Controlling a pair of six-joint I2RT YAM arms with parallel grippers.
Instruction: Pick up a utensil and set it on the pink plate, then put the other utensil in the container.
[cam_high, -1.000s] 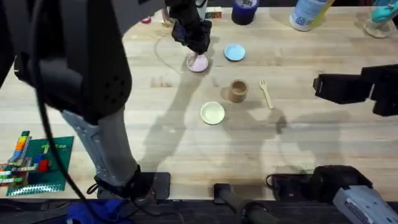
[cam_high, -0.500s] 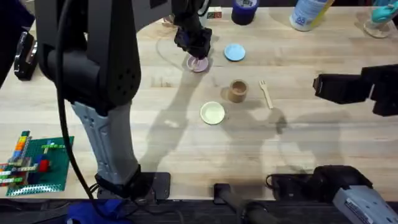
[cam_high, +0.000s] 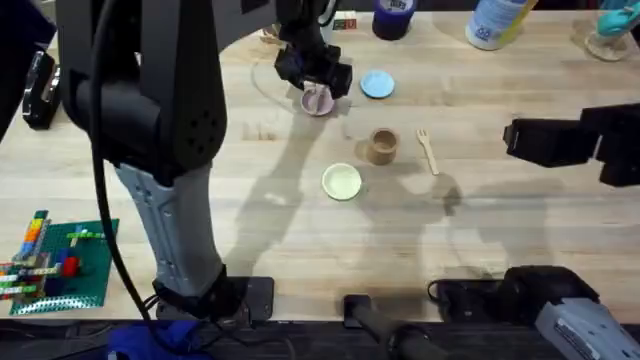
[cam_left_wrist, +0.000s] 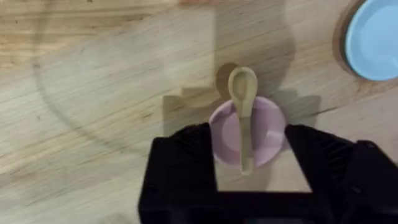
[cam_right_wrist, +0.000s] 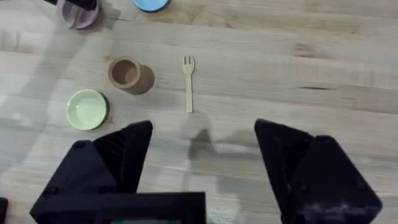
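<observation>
Now that our left gripper has let go, the spoon lies across the pink plate, its bowl hanging just past the plate's rim onto the table. Half a second ago the gripper sat higher over the plate; now it stands just above it with its fingers spread wide on either side and nothing between them. We judge the first half of the task done.

Seen from the container, the fork lies just beside it on the wood, unmoved, tines pointing away from our bases. The pale yellow plate sits near the container on the other side, and the light blue plate just beyond it. Our right gripper hovers near the fork, open and empty, so the fork comes next.
</observation>
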